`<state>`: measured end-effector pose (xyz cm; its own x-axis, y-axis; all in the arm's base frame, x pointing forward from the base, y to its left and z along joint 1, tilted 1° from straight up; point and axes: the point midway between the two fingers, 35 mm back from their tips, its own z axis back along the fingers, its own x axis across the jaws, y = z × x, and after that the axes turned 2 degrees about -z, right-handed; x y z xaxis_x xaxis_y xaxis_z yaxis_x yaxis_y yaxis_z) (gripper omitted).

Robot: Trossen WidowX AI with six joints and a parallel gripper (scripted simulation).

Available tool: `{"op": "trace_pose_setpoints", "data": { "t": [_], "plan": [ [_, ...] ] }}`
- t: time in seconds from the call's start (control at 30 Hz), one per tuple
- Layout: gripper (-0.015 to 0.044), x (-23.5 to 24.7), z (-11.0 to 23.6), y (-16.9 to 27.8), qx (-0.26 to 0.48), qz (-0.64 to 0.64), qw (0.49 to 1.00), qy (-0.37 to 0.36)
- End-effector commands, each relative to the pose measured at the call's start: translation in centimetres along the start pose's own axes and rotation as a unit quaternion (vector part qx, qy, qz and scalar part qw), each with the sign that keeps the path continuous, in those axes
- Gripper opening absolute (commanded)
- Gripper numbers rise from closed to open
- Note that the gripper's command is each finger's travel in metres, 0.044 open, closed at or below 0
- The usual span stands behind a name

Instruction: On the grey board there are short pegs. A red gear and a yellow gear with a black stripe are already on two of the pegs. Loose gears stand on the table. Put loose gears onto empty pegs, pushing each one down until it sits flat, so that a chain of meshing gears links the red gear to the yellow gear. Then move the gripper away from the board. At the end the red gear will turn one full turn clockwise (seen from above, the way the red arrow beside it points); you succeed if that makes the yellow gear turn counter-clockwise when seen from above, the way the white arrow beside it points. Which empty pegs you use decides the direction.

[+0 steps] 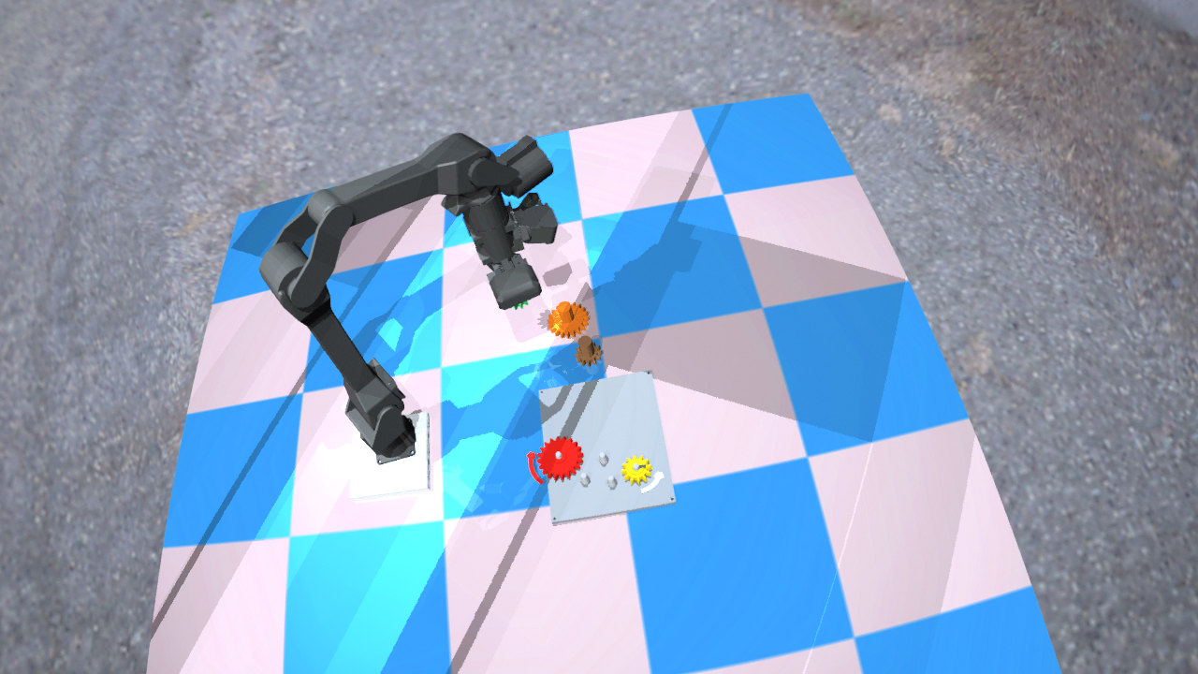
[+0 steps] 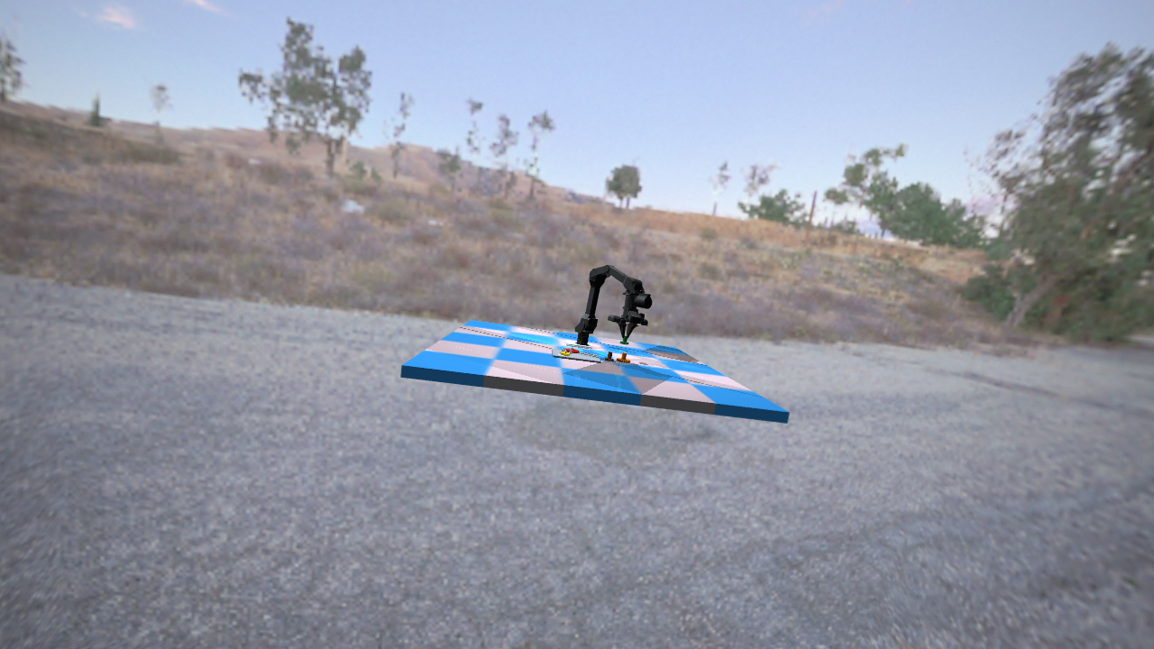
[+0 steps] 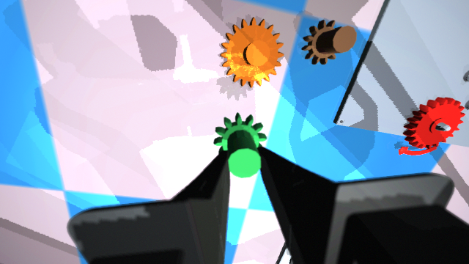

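My gripper [image 3: 242,155] [image 2: 625,338] is shut on the tall hub of the green gear [image 3: 244,163] [image 1: 520,304] [image 2: 624,342] and holds it above the table. In the top view the gripper hides most of that gear. The orange gear [image 1: 568,319] [image 3: 253,53] and the smaller brown gear [image 1: 588,352] [image 3: 324,42] stand on the table between the gripper and the grey board [image 1: 599,415] [image 3: 414,44]. The red gear [image 1: 561,460] [image 3: 434,125] and the yellow gear [image 1: 635,472] sit on the board. Three empty pegs show between them: one upper peg [image 1: 603,459], one lower left peg [image 1: 584,479] and one lower right peg [image 1: 611,482].
The red arrow [image 1: 533,467] [image 3: 418,151] lies beside the red gear, and the white arrow [image 1: 654,483] beside the yellow gear. The arm's white base plate [image 1: 368,484] is left of the board. The checkered table [image 1: 720,569] carries everything, with shadows across it.
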<state>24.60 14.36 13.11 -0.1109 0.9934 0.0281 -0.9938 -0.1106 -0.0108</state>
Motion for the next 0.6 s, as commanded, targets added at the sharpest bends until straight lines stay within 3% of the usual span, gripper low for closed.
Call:
{"op": "trace_pose_setpoints", "data": {
  "t": [0.0,0.57],
  "plan": [
    [0.0,0.0,1.0,-0.1,-0.003,0.002,1.0,-0.002],
    [0.0,-0.2,4.3,0.1,-0.003,-0.003,1.0,-0.001]
  ]
}}
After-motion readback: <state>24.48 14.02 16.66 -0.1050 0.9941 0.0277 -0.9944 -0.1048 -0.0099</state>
